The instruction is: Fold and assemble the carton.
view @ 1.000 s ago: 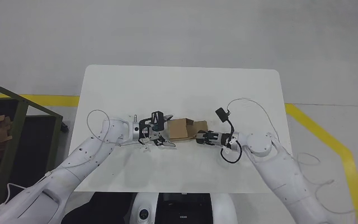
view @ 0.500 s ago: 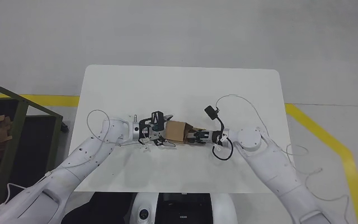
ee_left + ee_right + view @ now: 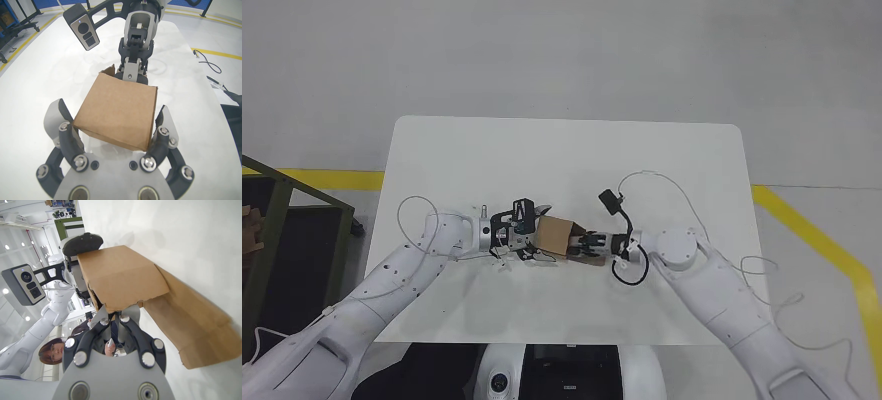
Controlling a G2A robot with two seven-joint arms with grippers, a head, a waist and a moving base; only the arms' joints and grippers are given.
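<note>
Right gripper has slid left to the carton's far end, well in from every table edge; its grip cannot be told. Left gripper, spread wide, straddles the near corners. Right wrist view adds a loose flap lying flat on the table.

White counter with rounded corners, set on a grey floor. Yellow tape line on that floor, coming out from the counter's right side and slanting toward the near right. Another stretch of yellow tape off the counter's left side. Dark green metal frame on the floor left of the counter, apart from it, with brown cardboard inside. Black cable lying loose on the floor beside the counter. Black wheeled stand farther off, below blue panels.
</note>
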